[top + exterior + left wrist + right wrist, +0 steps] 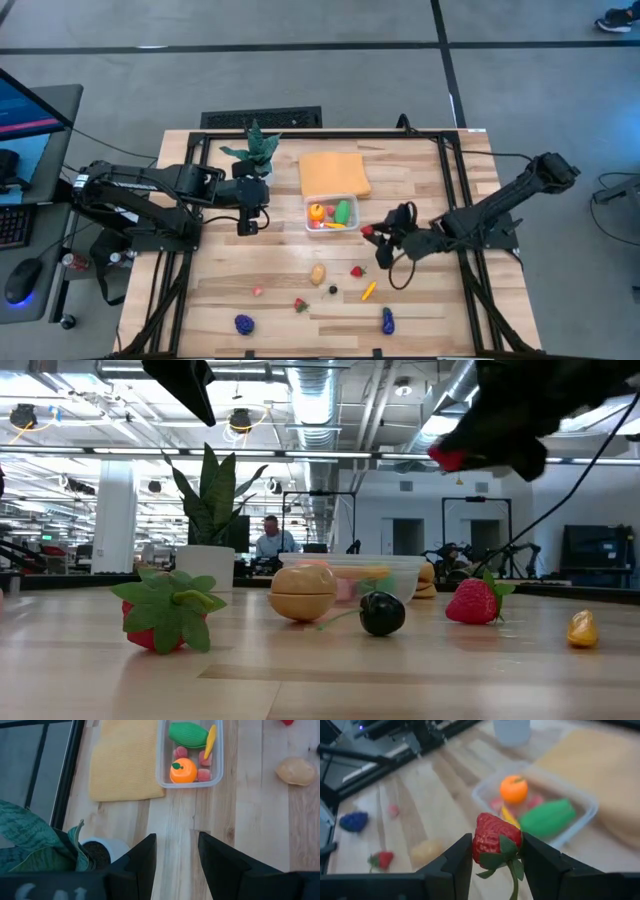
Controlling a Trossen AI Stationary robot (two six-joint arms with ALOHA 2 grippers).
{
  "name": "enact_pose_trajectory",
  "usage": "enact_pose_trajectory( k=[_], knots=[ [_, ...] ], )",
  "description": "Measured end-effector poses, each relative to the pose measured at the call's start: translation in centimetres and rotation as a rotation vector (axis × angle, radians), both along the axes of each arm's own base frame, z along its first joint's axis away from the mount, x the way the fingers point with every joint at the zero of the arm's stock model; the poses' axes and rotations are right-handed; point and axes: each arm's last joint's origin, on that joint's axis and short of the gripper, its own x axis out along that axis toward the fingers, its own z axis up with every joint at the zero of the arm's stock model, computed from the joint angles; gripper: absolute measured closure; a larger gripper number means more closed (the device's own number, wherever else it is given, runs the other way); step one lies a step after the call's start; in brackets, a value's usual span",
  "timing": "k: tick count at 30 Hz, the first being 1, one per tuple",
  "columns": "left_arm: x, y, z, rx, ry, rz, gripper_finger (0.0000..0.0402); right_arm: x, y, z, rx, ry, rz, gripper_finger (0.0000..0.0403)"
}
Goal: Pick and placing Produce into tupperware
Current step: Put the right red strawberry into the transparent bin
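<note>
Tupperware point(331, 214) holds an orange, green and yellow produce; right claw point(492, 857) grips a strawberry point(496, 840).

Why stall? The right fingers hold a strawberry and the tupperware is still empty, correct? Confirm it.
Not quite. The right gripper does hold a strawberry, but the tupperware is not empty: the left wrist view shows an orange, a green piece, a yellow piece and pink pieces inside it.
</note>
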Motion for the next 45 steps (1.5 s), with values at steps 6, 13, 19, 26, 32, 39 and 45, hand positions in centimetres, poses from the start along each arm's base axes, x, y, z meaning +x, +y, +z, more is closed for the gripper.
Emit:
enact_pose_trajectory(
  k=[6,13,19,26,32,39,45],
  knots=[
    [0.0,0.0,0.0,-0.003,-0.004,0.013,0.0264,1.1,-1.7,0.5,-0.055,-0.039,-0.028,0.0248],
    [0.0,0.0,0.0,-0.002,-0.007,0.018,0.0264,2.1,-3.7,0.4,-0.094,-0.026,-0.043,0.0256],
    [0.2,0.1,0.1,0.01,-0.029,0.028,0.0264,3.3,-5.2,-0.1,-0.112,-0.028,-0.037,0.0255],
    [0.2,0.1,0.2,0.024,-0.039,0.041,0.0264,5.0,-6.7,-1.7,-0.083,-0.018,-0.013,0.025],
    [0.3,0.1,0.2,0.022,-0.049,0.055,0.0264,6.6,-7.8,-3.7,-0.042,-0.013,0.007,0.0257],
    [0.3,0.1,0.2,0.019,-0.051,0.062,0.0264,7.9,-8.9,-5.8,0.007,-0.014,0.035,0.0247],
    [0.3,0.1,0.2,0.02,-0.052,0.066,0.0264,9.1,-9.9,-6.6,0.03,-0.018,0.025,0.0251]
  ],
)
